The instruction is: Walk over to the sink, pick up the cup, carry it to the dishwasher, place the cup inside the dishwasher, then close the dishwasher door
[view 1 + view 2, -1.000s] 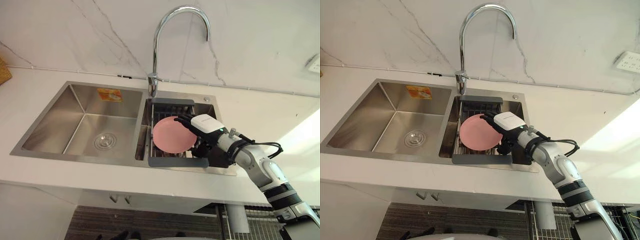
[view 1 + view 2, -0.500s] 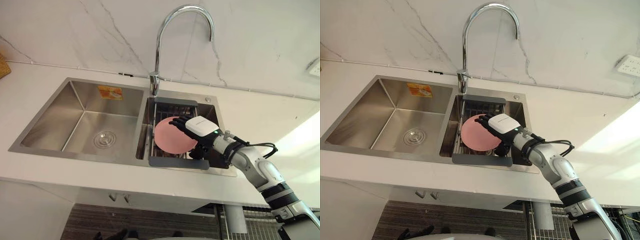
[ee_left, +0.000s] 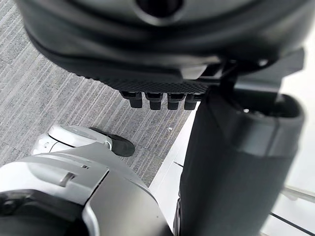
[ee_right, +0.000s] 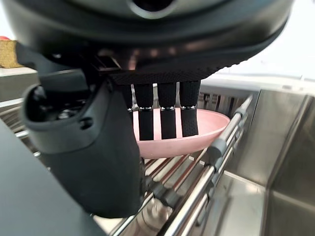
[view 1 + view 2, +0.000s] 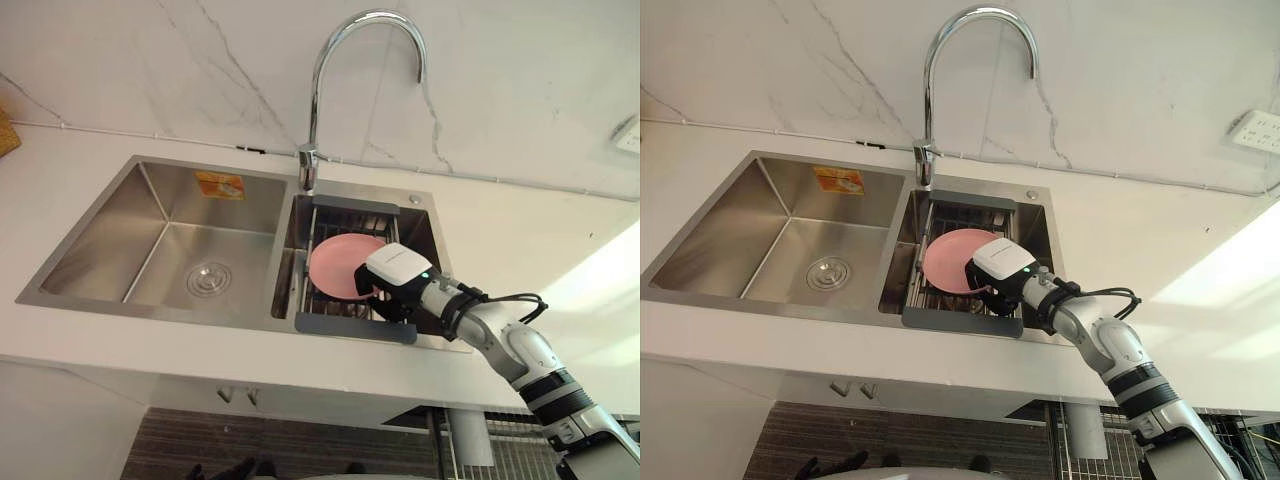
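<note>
dish: pink dish [image 5: 333, 265] flat on the rack [image 5: 352, 327], right basin of the sink [image 5: 165, 210]
right hand [image 5: 396, 268]: I see fingers [image 4: 167, 110] curling over the dish's near rim
left hand [image 3: 147, 49]: above the floor [image 3: 59, 98]; open and empty

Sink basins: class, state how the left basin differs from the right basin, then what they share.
The left basin is wider; the right basin is narrower. The left basin shows a drain and an orange sticker; the right basin holds a rack bearing a pink dish. The robot's right hand reaches over the right basin, not the left basin. Both are shiny metal, in one countertop.
</note>
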Controlling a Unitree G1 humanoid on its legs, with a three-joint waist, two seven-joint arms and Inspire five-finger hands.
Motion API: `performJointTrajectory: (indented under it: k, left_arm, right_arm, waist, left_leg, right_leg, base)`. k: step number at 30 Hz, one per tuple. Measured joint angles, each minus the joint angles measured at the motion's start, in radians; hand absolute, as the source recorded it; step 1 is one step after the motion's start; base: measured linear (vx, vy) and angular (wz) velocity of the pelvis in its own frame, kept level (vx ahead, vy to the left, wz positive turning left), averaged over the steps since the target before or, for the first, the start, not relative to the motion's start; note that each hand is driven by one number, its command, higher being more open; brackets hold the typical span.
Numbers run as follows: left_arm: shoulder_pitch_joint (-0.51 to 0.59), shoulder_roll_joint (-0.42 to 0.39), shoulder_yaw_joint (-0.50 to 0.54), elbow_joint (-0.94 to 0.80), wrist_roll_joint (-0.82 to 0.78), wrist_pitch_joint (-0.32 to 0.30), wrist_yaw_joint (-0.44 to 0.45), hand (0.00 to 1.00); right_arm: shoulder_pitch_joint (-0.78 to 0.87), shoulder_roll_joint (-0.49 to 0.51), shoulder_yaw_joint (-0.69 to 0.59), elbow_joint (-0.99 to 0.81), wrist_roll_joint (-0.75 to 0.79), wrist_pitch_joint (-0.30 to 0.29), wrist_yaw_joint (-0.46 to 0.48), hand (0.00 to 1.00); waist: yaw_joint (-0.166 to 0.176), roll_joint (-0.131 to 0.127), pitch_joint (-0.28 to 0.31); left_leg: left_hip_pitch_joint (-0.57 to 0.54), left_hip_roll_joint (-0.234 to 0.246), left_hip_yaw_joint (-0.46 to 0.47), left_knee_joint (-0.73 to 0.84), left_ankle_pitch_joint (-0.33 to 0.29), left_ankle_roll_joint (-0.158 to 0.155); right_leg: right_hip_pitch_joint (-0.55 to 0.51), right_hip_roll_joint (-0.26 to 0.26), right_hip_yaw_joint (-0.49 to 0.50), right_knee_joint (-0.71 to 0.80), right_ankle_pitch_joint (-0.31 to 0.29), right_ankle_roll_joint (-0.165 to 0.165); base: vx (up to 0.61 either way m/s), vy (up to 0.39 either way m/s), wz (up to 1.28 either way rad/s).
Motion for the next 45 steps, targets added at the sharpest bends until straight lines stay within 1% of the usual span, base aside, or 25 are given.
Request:
performJointTrajectory:
  k: [5, 7, 12, 17, 24, 27, 30, 33, 36, 38, 39, 40, 41, 42, 43, 44, 45]
  left_arm:
    - [0.002, -0.001, 0.001, -0.001, 0.000, -0.002, 0.005, 1.00]
    - [0.005, -0.002, 0.001, -0.001, 0.000, -0.007, 0.010, 1.00]
    - [0.007, -0.007, 0.000, -0.001, 0.000, -0.011, 0.022, 1.00]
    - [0.008, -0.010, 0.000, -0.002, 0.000, -0.013, 0.024, 1.00]
    - [0.011, -0.015, 0.000, -0.001, 0.000, -0.015, 0.024, 1.00]
    - [0.014, -0.016, 0.000, -0.001, 0.000, -0.017, 0.026, 1.00]
    - [0.017, -0.019, 0.000, 0.000, -0.001, -0.023, 0.037, 1.00]
    - [0.017, -0.020, 0.002, 0.006, 0.000, -0.031, 0.048, 1.00]
    - [0.018, -0.025, 0.002, 0.024, 0.031, -0.046, 0.055, 1.00]
    - [0.022, -0.029, 0.007, 0.028, 0.043, -0.056, 0.060, 1.00]
    - [0.025, -0.034, 0.019, 0.028, 0.042, -0.060, 0.062, 1.00]
    - [0.026, -0.038, 0.024, 0.028, 0.042, -0.062, 0.063, 1.00]
    - [0.028, -0.040, 0.023, 0.028, 0.037, -0.062, 0.063, 1.00]
    - [0.028, -0.039, 0.021, 0.028, 0.037, -0.062, 0.061, 1.00]
    - [0.023, -0.040, 0.016, 0.028, 0.038, -0.060, 0.061, 1.00]
    - [0.007, -0.040, -0.005, 0.025, 0.040, -0.055, 0.060, 1.00]
    - [-0.015, -0.039, -0.026, 0.022, 0.038, -0.046, 0.059, 1.00]
  right_arm:
    - [0.012, 0.010, -0.004, -0.024, -0.034, 0.011, -0.068, 0.00]
    - [0.018, 0.011, -0.030, -0.039, -0.036, 0.023, -0.106, 0.00]
    - [0.030, 0.011, -0.094, -0.076, -0.034, 0.054, -0.145, 0.00]
    - [0.035, 0.011, -0.109, -0.104, -0.026, 0.063, -0.148, 0.00]
    - [0.056, 0.011, -0.113, -0.129, 0.049, 0.074, -0.145, 0.00]
    - [0.065, 0.011, -0.126, -0.149, 0.060, 0.074, -0.145, 0.00]
    - [0.088, 0.012, -0.164, -0.187, 0.092, 0.080, -0.144, 0.00]
    - [0.134, 0.020, -0.235, -0.266, 0.107, 0.080, -0.139, 0.00]
    - [0.195, 0.033, -0.325, -0.334, 0.118, 0.070, -0.137, 0.00]
    - [0.203, 0.033, -0.342, -0.342, 0.119, 0.067, -0.138, 0.00]
    - [0.202, 0.033, -0.342, -0.342, 0.119, 0.062, -0.137, 0.00]
    - [0.202, 0.032, -0.342, -0.342, 0.119, 0.056, -0.137, 0.00]
    - [0.201, 0.032, -0.342, -0.344, 0.125, 0.048, -0.137, 0.00]
    - [0.201, 0.031, -0.346, -0.344, 0.126, 0.045, -0.138, 0.00]
    - [0.201, 0.031, -0.352, -0.344, 0.126, 0.046, -0.138, 0.00]
    - [0.201, 0.030, -0.380, -0.345, 0.126, 0.046, -0.145, 0.00]
    - [0.201, 0.030, -0.415, -0.345, 0.126, 0.048, -0.161, 0.00]
  waist:
    - [-0.001, -0.001, -0.001]
    - [-0.004, 0.001, 0.000]
    - [-0.008, 0.005, 0.003]
    - [-0.011, 0.012, 0.008]
    - [-0.015, 0.027, 0.011]
    - [-0.019, 0.030, 0.011]
    - [-0.020, 0.033, 0.013]
    - [-0.022, 0.038, 0.014]
    - [-0.027, 0.052, 0.003]
    - [-0.027, 0.057, 0.000]
    - [-0.023, 0.058, 0.002]
    - [-0.022, 0.059, 0.002]
    - [-0.025, 0.065, 0.006]
    - [-0.033, 0.072, 0.010]
    - [-0.036, 0.075, 0.012]
    - [-0.036, 0.084, 0.018]
    - [-0.042, 0.087, 0.029]
  left_leg:
    - [0.001, 0.000, 0.005, 0.000, 0.000, 0.000]
    - [0.002, 0.000, 0.008, 0.000, 0.000, 0.000]
    - [0.003, 0.001, 0.011, 0.000, 0.000, 0.000]
    - [0.006, 0.001, 0.014, 0.000, 0.001, 0.001]
    - [0.009, 0.001, 0.017, 0.000, 0.001, 0.001]
    - [0.010, 0.001, 0.019, 0.000, 0.001, 0.001]
    - [0.014, 0.001, 0.023, 0.000, 0.001, 0.001]
    - [0.014, 0.002, 0.023, 0.000, 0.000, 0.002]
    - [0.012, 0.002, 0.018, 0.000, 0.000, 0.003]
    - [0.023, 0.002, 0.029, 0.010, -0.008, 0.008]
    - [0.017, 0.006, 0.056, 0.060, -0.039, 0.010]
    - [0.009, 0.009, 0.072, 0.097, -0.061, 0.009]
    - [0.003, 0.017, 0.087, 0.159, -0.098, 0.010]
    - [0.002, 0.019, 0.088, 0.194, -0.120, 0.009]
    - [0.000, 0.019, 0.082, 0.205, -0.128, 0.010]
    - [-0.016, 0.020, 0.059, 0.228, -0.147, 0.010]
    - [-0.041, 0.017, 0.073, 0.253, -0.162, 0.021]
  right_leg:
    - [-0.001, 0.000, 0.005, 0.000, 0.000, 0.000]
    - [-0.001, 0.001, 0.008, 0.000, 0.000, 0.000]
    - [-0.001, 0.001, 0.011, 0.002, 0.000, 0.000]
    - [0.000, 0.001, 0.013, 0.003, 0.000, 0.000]
    - [0.002, 0.001, 0.016, 0.003, 0.000, 0.000]
    - [0.002, 0.002, 0.019, 0.004, 0.000, 0.000]
    - [0.005, 0.002, 0.026, 0.003, 0.001, 0.000]
    - [0.005, 0.004, 0.027, 0.002, 0.001, -0.001]
    - [0.006, 0.005, 0.026, 0.004, 0.001, -0.002]
    - [0.005, 0.009, 0.057, 0.004, 0.002, -0.003]
    - [0.003, 0.013, 0.098, 0.004, 0.006, -0.008]
    - [0.003, 0.015, 0.118, 0.004, 0.009, -0.013]
    - [0.005, 0.021, 0.157, 0.006, 0.017, -0.019]
    - [0.001, 0.026, 0.195, 0.010, 0.025, -0.022]
    - [-0.010, 0.028, 0.215, 0.020, 0.028, -0.022]
    - [-0.058, 0.031, 0.264, 0.060, 0.027, -0.022]
    - [-0.110, 0.029, 0.310, 0.106, 0.026, -0.019]
  base:
    - [0.00, 0.000, -0.02]
    - [0.00, 0.000, -0.04]
    - [0.00, 0.000, -0.01]
    - [0.00, 0.000, 0.00]
    - [0.00, 0.000, 0.00]
    - [0.00, 0.000, 0.00]
    - [0.00, 0.015, -0.03]
    - [0.00, 0.010, 0.00]
    - [0.00, 0.004, 0.04]
    - [0.00, 0.028, -0.35]
    - [-0.02, 0.043, -0.65]
    - [-0.02, 0.045, -0.90]
    - [-0.03, 0.040, -0.99]
    - [-0.03, 0.039, -1.01]
    - [-0.11, 0.058, -1.11]
    - [-0.15, 0.079, -1.18]
    - [-0.14, 0.069, -1.14]
